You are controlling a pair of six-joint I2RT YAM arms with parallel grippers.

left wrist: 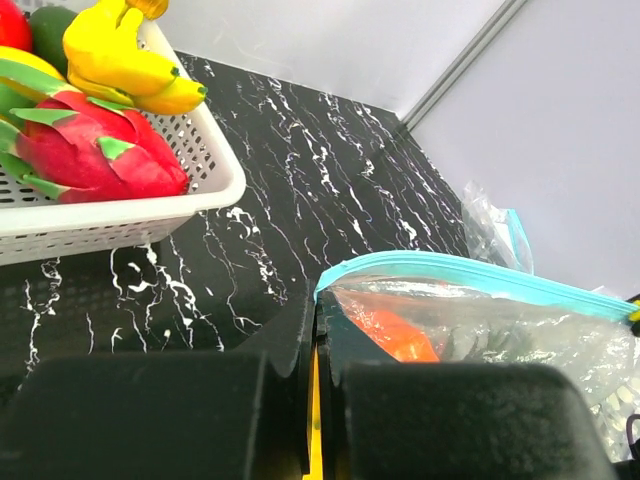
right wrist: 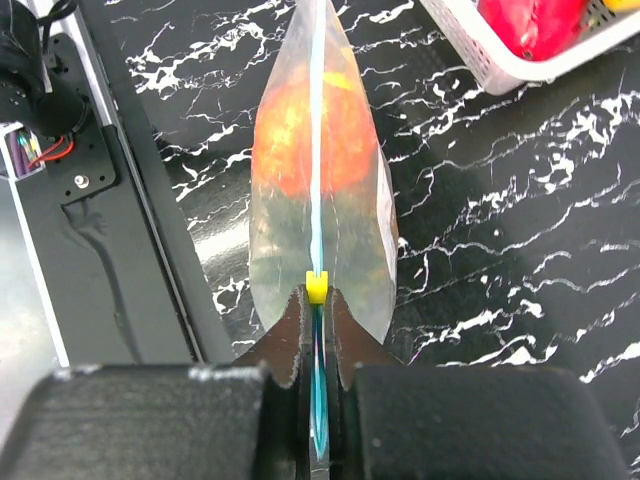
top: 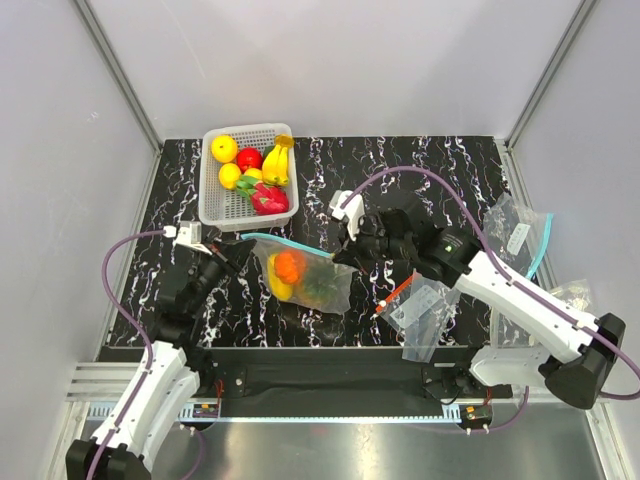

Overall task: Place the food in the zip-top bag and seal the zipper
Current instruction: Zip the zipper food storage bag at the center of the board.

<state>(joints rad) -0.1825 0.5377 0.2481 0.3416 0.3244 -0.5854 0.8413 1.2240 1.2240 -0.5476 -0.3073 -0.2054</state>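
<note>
**Bag pinched at both ends of its zipper**

Reaching in from the near left with the left hand [top: 226,252], high over the surface [top: 400,170], fingers clenched on the left end of the zipper [top: 285,243]. From the left wrist view: jaws pressed together on the teal corner of the zip-top bag [top: 312,282].

Stretched across from the right with the right hand [top: 352,245], forearm angled over the middle of the surface. Clenched edge-on over the other end of the teal strip, just behind a small yellow slider [right wrist: 316,287]. Between the two hands: zipper drawn out in a line, pouch bulging below it toward the near edge.

Inside the bag, all the food:
- a round orange fruit [top: 289,264]
- a yellow fruit [top: 280,289] touching it
- beside these the pineapple [top: 322,285], only a dark green shape through the crinkled plastic

At the back left of the surface: a white basket [top: 205,195] holding round yellow and red fruits, bananas [top: 277,160] and a pink dragon fruit [top: 268,198].

Under the right arm, lying flat: a clear bag with a red-orange strip [top: 425,312]. Farther back right: another clear bag with a teal edge [top: 520,228].
</note>
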